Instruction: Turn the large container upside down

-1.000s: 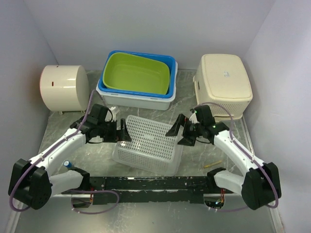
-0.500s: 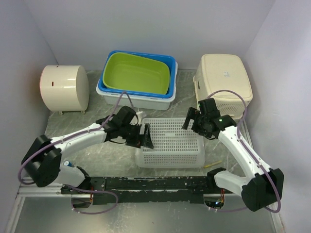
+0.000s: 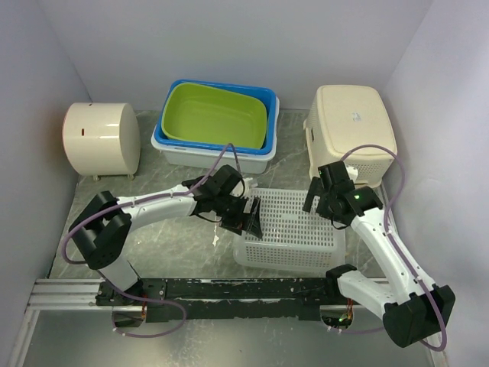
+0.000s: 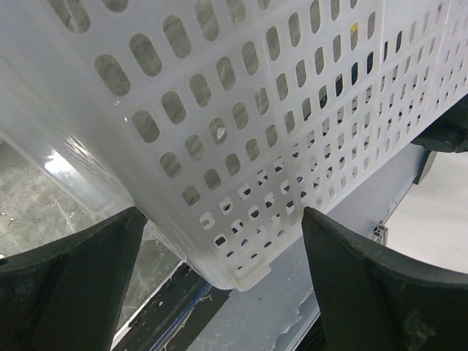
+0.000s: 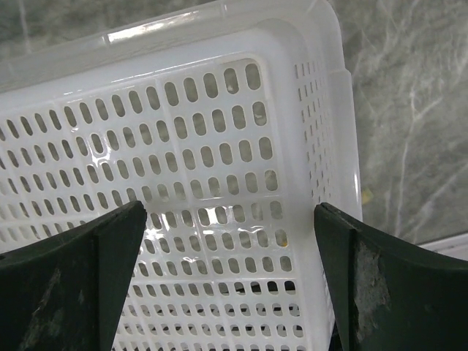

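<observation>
A: Where is the white slotted basket?

B: On the grey table, right of the middle and in front of the green tub, which sits inside a blue-rimmed tub. A broad flat slotted face points up, and the long near wall shows below it.

A: And the left gripper?

B: It is at the basket's left end, with the arm reaching in from the left. In the left wrist view its dark fingers are spread wide. The basket's slotted wall and a rounded corner fill the space between and beyond them. I cannot tell whether either finger touches the plastic.

A: The right gripper?

B: It is over the basket's far right corner, just in front of the cream bin. It is also spread wide. The right wrist view looks down on the flat slotted face, with one finger low on the left and the other low on the right. The basket's right edge runs down to the right finger. Nothing is pinched in either gripper.

A: Anything else on the table?

B: A cream round container stands at the far left, well apart from the basket.
</observation>
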